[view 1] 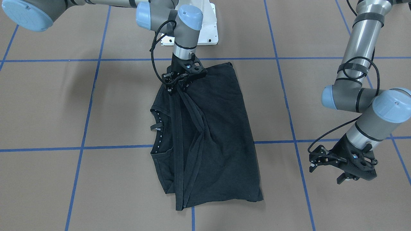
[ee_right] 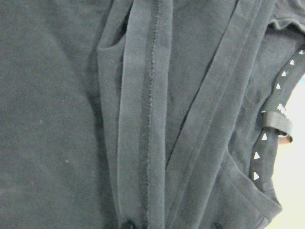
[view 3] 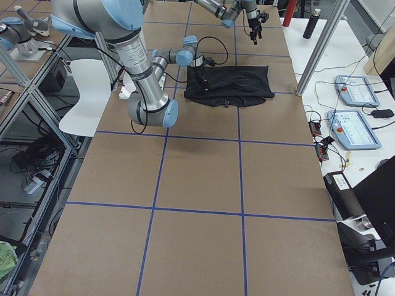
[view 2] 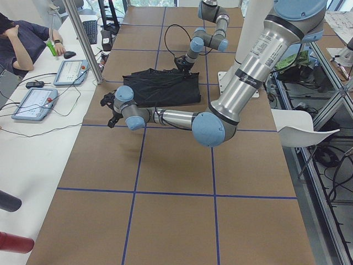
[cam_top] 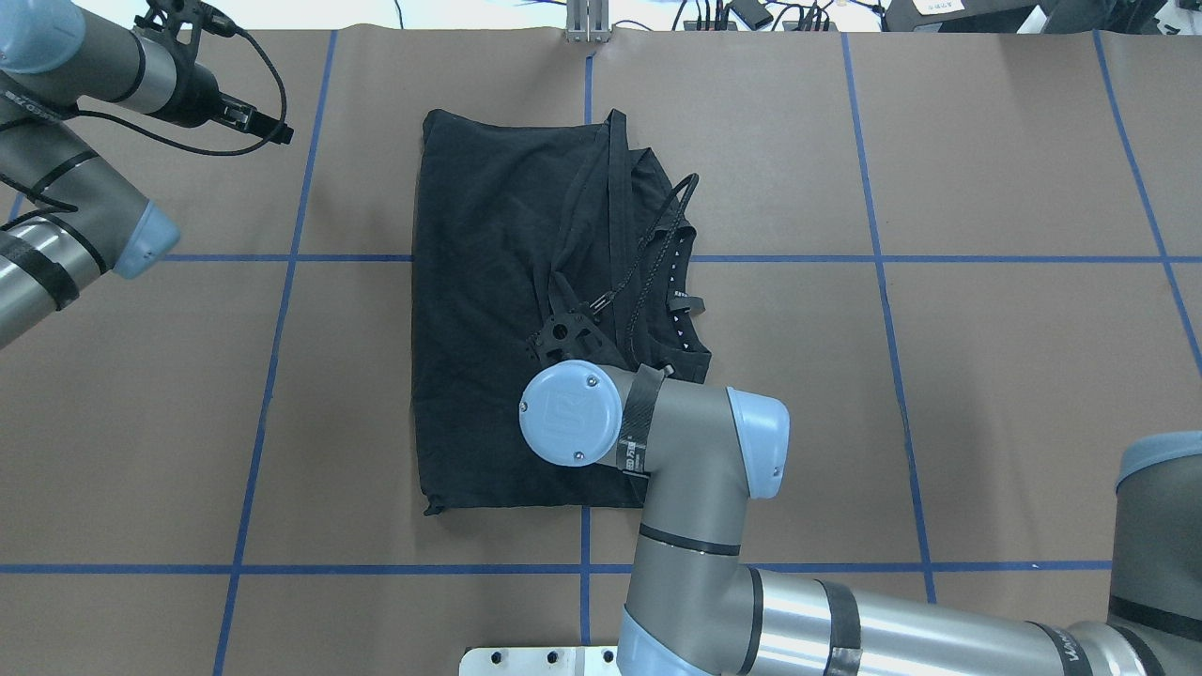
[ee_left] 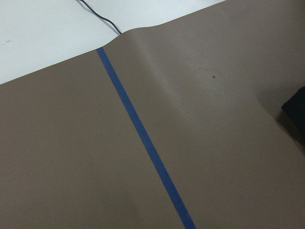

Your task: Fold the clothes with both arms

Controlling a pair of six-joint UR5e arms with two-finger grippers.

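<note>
The black T-shirt (view 1: 221, 128) lies folded lengthwise on the brown table, its collar (view 1: 157, 128) with small white marks facing the robot's right. My right gripper (view 1: 175, 86) is closing on a hem band of the shirt near the robot-side end. Strips of cloth run from it along the shirt (ee_right: 143, 119). From overhead the right wrist (cam_top: 568, 413) covers part of the shirt (cam_top: 479, 310). My left gripper (view 1: 311, 162) hangs open and empty over bare table, well off to the shirt's side (cam_top: 272, 131). No graphic shows.
Blue tape lines (ee_left: 143, 138) grid the brown table. The white base pedestal (view 1: 208, 29) stands at the robot's edge. On a side bench in the exterior left view are control pendants (view 2: 71, 72), a metal post (view 2: 83, 38) and a seated person (view 2: 22, 38).
</note>
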